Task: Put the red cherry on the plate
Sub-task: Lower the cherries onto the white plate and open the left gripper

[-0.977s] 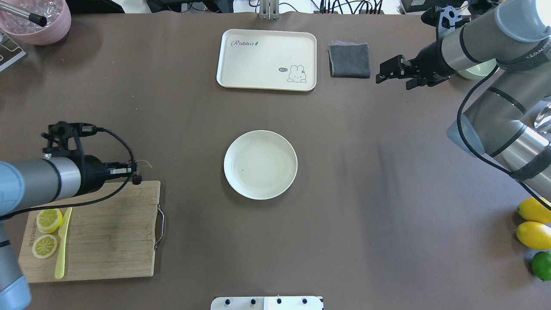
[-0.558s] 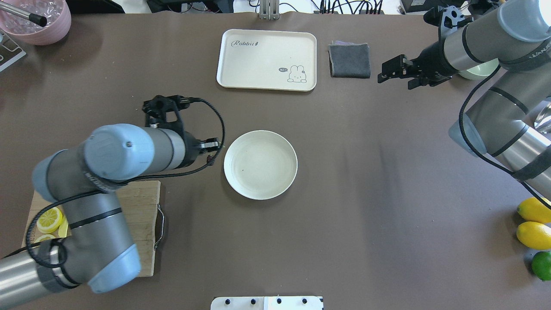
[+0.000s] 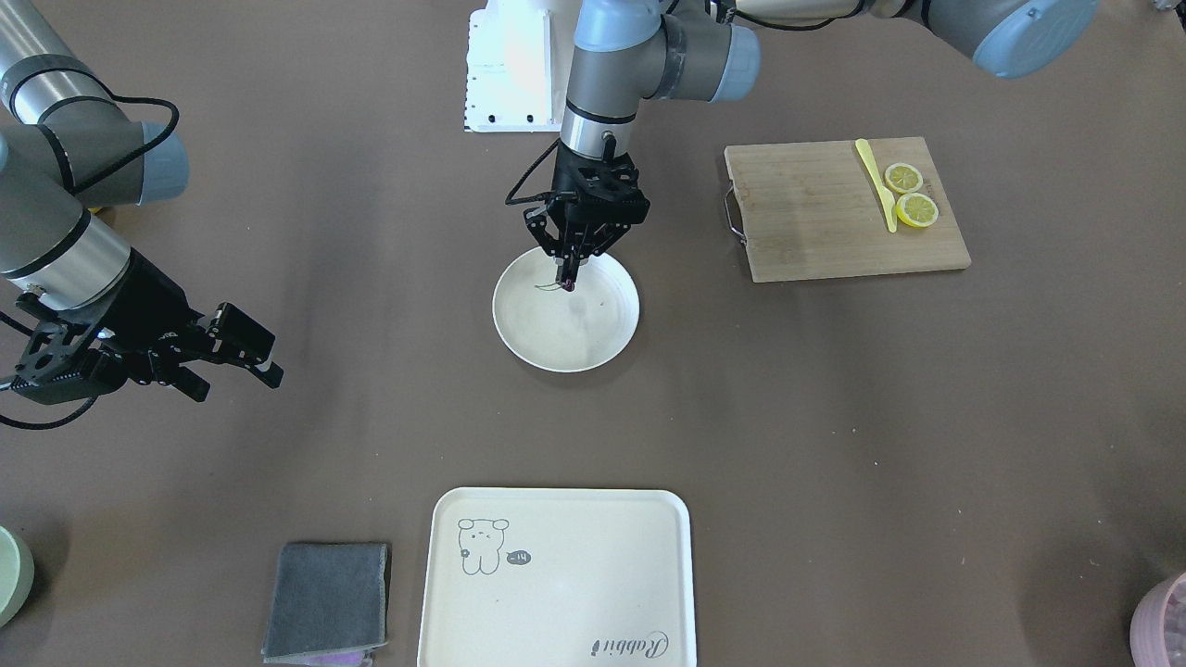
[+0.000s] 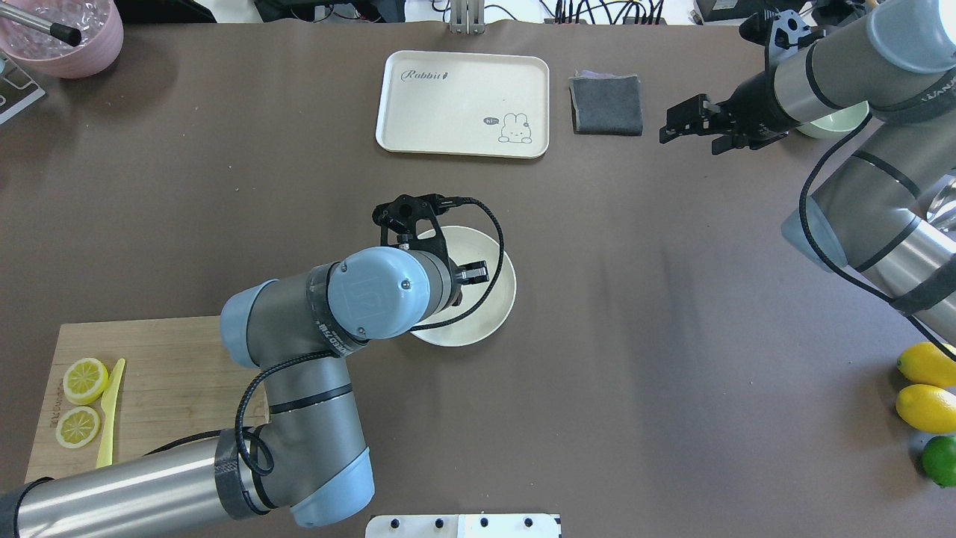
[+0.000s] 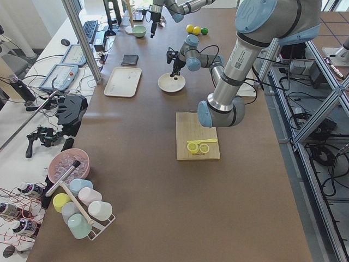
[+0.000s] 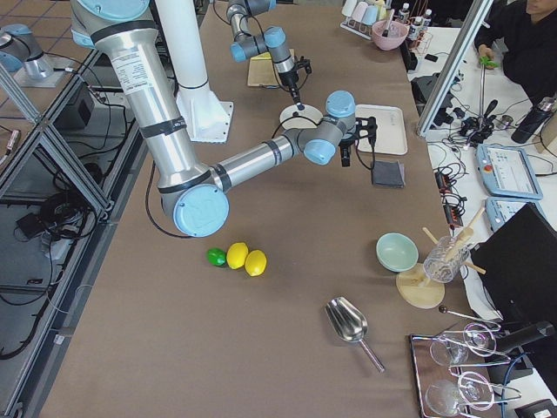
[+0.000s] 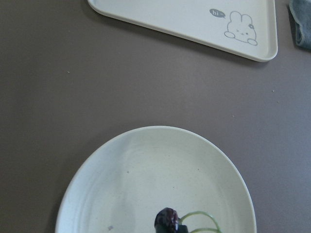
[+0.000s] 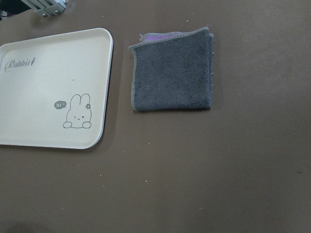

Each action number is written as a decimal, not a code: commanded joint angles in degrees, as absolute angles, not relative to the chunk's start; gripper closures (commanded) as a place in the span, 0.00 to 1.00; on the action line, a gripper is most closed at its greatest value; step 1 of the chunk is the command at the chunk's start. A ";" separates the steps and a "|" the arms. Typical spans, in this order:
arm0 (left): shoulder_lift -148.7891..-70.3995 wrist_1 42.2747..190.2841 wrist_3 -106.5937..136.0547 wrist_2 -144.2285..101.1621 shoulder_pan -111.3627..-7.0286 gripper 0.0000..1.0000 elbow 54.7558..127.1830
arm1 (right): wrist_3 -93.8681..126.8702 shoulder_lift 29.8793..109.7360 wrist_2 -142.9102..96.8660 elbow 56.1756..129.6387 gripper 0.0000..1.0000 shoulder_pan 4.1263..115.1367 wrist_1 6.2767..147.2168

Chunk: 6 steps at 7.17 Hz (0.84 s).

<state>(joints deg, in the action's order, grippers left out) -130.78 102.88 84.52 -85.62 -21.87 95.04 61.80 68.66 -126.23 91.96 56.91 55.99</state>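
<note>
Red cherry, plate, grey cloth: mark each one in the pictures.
red cherry (image 7: 166,219), left wrist view, on the dark fruit.
plate (image 3: 556,341), front-facing view, on its bare floor.
grey cloth (image 8: 172,70), right wrist view, on its middle.

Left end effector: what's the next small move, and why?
Probably lower slightly and open. The left end effector is shut on the cherry above the plate, well inside its rim; I cannot tell whether the cherry touches the plate.
</note>
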 commanded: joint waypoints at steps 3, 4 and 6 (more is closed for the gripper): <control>-130.43 103.18 84.11 -80.44 -21.53 0.02 93.33 | 61.79 68.91 -126.82 92.02 0.00 57.39 55.99; -130.26 103.10 84.02 -80.16 -21.88 0.02 94.64 | 61.79 68.99 -127.09 92.02 0.00 57.57 56.33; -126.33 103.62 76.01 -80.33 -26.26 0.02 97.80 | 61.87 69.00 -126.57 91.41 0.00 57.83 58.25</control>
